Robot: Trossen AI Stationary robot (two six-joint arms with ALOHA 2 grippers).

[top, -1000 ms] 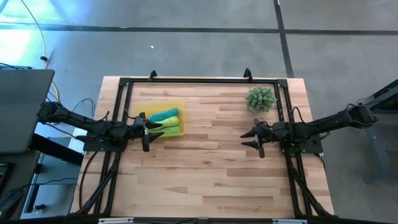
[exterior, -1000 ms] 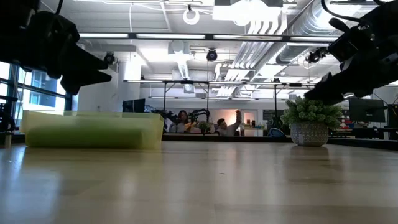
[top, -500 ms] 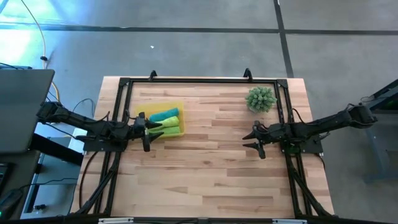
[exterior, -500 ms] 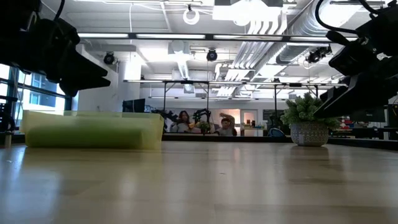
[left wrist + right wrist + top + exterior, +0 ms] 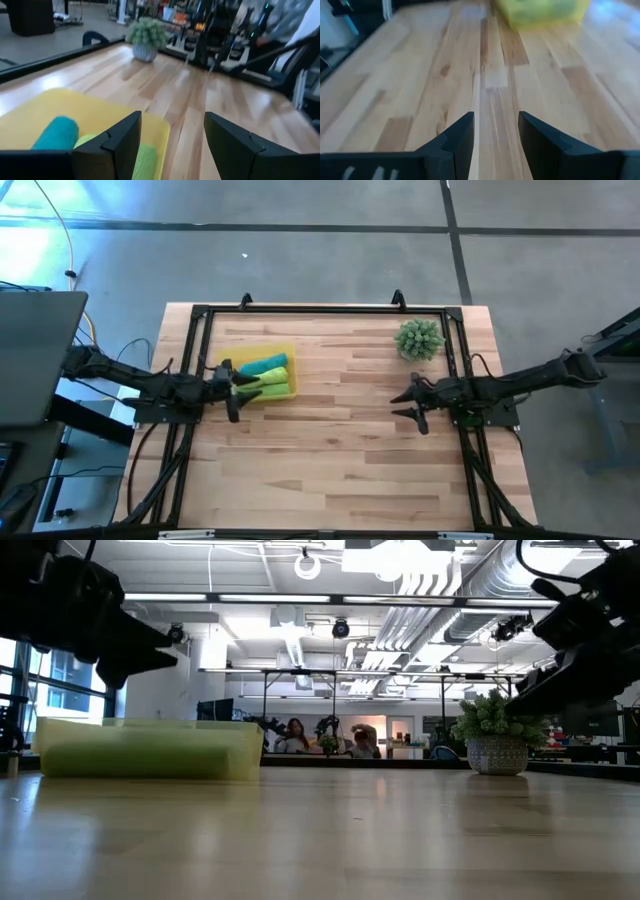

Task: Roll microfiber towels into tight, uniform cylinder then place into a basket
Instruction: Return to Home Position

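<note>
Lying partly under left pincer (image 5: 252,387) (agape): basket (image 5: 283,349).

Under and just ahead of the left gripper (image 5: 238,388) sits the shallow translucent yellow plastic basket (image 5: 284,349), packed with rolled teal and lime-green microfiber towels (image 5: 264,365). From there to the right gripper (image 5: 402,406), bare light wooden tabletop (image 5: 330,450) lies free. A spiky green potted plant (image 5: 419,339) stands near the right gripper, off to one side.
</note>
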